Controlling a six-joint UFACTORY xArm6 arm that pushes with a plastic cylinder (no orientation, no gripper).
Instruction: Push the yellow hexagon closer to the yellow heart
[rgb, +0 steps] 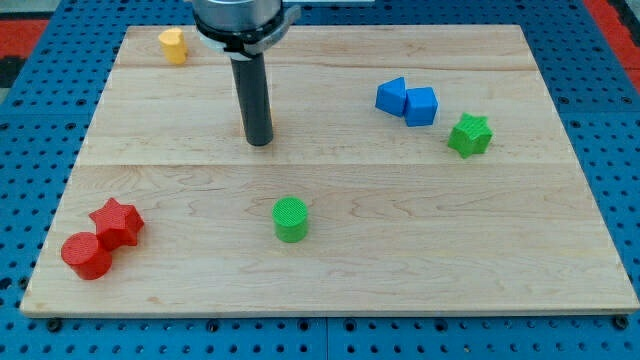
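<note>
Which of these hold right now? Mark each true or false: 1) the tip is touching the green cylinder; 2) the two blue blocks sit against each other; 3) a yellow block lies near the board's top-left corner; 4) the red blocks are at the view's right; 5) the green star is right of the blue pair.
1) False. My tip stands apart from the green cylinder, which lies lower in the view.
2) True. The first blue block and the second blue block touch.
3) True. The yellow block is there; its shape is hard to tell.
4) False. The red star and red cylinder are at the view's bottom left.
5) True. The green star is right of them.
</note>
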